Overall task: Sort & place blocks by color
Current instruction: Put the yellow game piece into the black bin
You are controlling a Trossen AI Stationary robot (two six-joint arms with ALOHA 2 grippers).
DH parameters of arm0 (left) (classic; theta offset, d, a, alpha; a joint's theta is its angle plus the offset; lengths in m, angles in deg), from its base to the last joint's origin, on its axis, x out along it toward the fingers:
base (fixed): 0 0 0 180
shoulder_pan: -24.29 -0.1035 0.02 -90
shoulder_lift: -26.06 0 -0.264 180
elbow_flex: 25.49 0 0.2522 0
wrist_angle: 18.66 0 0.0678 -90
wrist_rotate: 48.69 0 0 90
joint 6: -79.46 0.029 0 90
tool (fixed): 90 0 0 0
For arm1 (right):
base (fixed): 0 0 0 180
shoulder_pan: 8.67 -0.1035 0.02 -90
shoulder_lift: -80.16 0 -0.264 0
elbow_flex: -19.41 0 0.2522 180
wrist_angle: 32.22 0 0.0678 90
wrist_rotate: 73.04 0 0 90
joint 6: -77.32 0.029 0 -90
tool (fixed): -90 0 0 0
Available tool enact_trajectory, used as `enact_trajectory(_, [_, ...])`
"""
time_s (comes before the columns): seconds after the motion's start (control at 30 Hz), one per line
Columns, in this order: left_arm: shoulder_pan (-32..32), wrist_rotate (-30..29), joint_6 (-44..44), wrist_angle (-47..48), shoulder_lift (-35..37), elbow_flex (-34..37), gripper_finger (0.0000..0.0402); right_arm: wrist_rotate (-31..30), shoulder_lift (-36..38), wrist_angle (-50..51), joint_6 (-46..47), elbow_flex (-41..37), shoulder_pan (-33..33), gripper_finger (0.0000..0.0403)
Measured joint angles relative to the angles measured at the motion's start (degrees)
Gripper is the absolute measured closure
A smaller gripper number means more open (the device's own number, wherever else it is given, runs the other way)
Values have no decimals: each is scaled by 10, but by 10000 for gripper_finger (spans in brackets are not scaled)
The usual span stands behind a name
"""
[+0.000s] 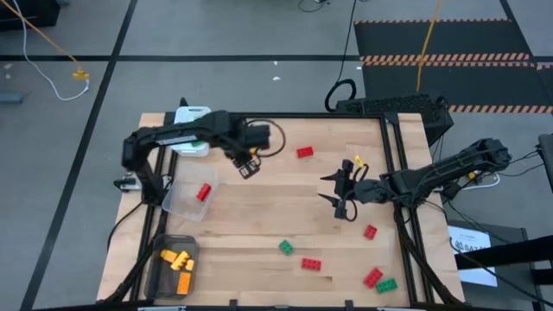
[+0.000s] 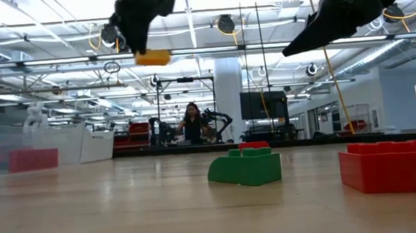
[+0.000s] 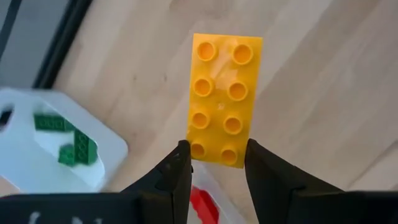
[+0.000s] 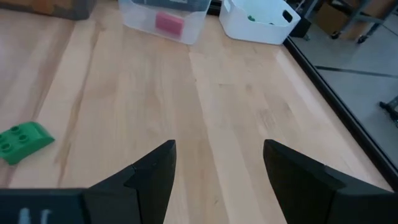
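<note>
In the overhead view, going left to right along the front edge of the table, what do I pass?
Dark rectangular tray holding orange studded plastic bricks → small green studded brick → red studded brick → red studded brick → green studded brick beside it.

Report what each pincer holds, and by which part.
The left pincer grips a yellow studded plastic brick by one short end, lifted off the table. The right pincer stands open, holding nothing.

Overhead looks straight down; low sits level on table (image 1: pixel 259 207); wrist views close
</note>
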Motion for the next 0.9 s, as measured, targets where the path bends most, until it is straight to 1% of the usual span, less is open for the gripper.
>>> enact_trajectory(0.1, [28, -1, -42, -2, 43, 57, 273, -2, 0, -1, 2, 0, -2, 167])
enact_trajectory(0.2, [70, 0, -83, -27, 84, 106, 271, -3, 0, -2, 8, 0, -2, 167])
enact_trajectory(0.37, [152, 0, -157, -65, 123, 162, 270, -4, 0, -6, 11, 0, -2, 167])
enact_trajectory(0.6, [271, -9, -273, -99, 133, 205, 269, -4, 0, -9, 25, 0, -2, 167])
enact_trajectory(0.73, [333, -9, -351, -116, 133, 226, 269, -4, 0, -9, 31, 0, -2, 167])
enact_trajectory(0.9, [407, -2, -463, -114, 133, 241, 269, -4, 0, -9, 36, 0, -2, 167])
